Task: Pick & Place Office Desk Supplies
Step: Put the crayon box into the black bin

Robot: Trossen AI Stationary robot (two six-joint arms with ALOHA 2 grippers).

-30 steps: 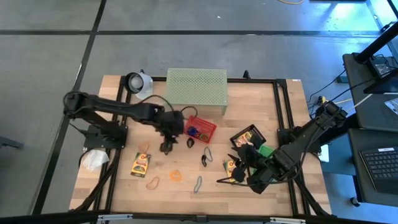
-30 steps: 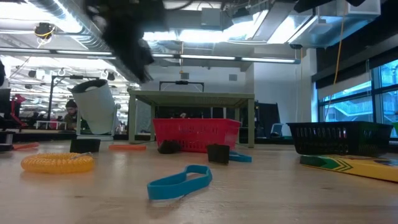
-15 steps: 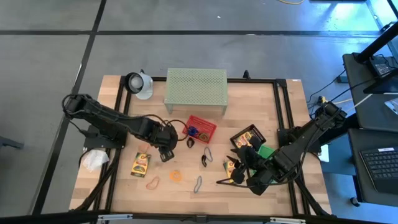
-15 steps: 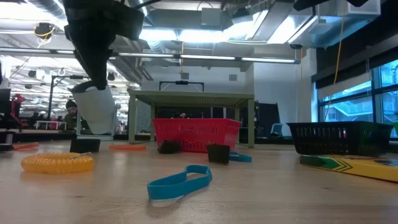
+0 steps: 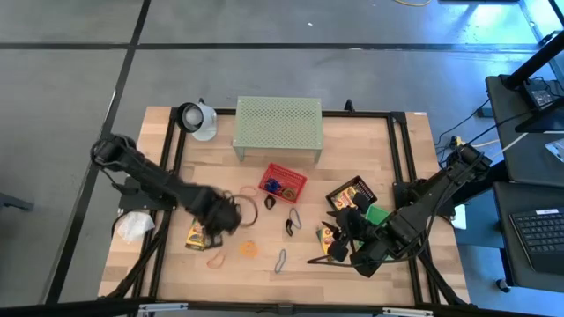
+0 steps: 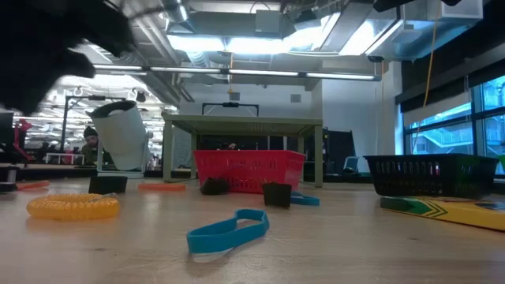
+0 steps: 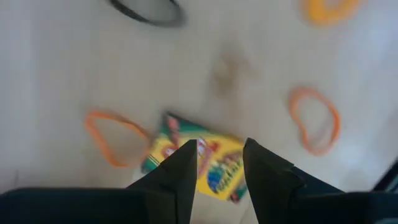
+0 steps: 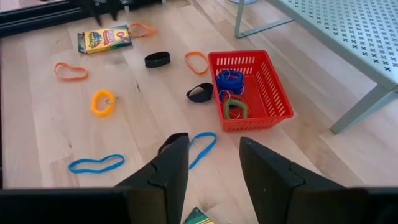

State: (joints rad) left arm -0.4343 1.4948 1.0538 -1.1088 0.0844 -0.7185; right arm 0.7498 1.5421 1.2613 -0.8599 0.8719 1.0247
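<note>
A yellow-and-green crayon box [image 5: 197,234] lies flat on the wooden table near its left front. My left gripper [image 7: 221,155] hangs open right above it, pointing down, and the box [image 7: 211,168] shows between and below the fingers, untouched. Orange loops [image 7: 114,134] [image 7: 316,118] lie on either side of the box. Over the table's right front my right gripper [image 8: 210,146] stands open and holds nothing. Blue loops [image 8: 96,163], black loops [image 8: 157,59] and a yellow coil [image 8: 102,102] lie scattered on the table.
A red basket [image 5: 284,182] holding coils sits mid-table, in front of the pale green perforated shelf [image 5: 278,123]. A black basket [image 5: 352,194] with crayon boxes stands at the right. A white cup-like thing [image 5: 198,117] is at the far left, a white wad [image 5: 132,226] off the left edge.
My left gripper has swung from beside the red basket toward the table's near left, sinking a little and rolling at the wrist. It now hangs over the crayon box. My right arm has kept still.
</note>
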